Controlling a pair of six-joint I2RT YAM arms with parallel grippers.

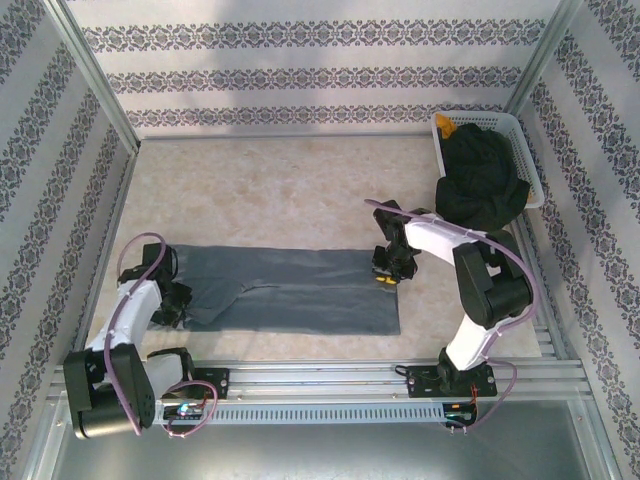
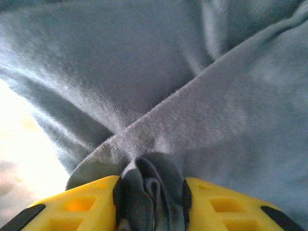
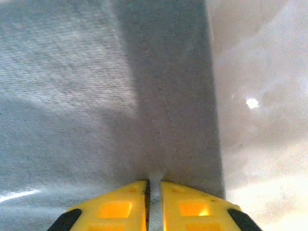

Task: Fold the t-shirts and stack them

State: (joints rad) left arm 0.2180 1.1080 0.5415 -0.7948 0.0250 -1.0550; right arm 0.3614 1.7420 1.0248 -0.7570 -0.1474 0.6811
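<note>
The slate blue-grey t-shirt (image 1: 290, 290) lies flat on the table (image 1: 260, 190) as a long band. Its long axis runs from 9 o'clock to 3 o'clock in the top view, just ahead of the arm bases. The left gripper (image 1: 176, 300) sits at the 9 o'clock end. In its wrist view, the left gripper (image 2: 151, 192) has its yellow fingers apart with a bunched wad of cloth filling the gap, and the shirt stretches away toward 12 o'clock. How firmly they pinch cannot be told. The right gripper (image 1: 388, 272) is at the 3 o'clock end, on the far corner. Its fingers (image 3: 120, 207) are almost together with a thin slit between, and whether the hem is caught there cannot be told. Each arm is nearest its own end, so the next fold would likely carry one end across to the other. The black t-shirt (image 1: 480, 185) is heaped in the white lattice basket (image 1: 520, 130) at 2 o'clock.
</note>
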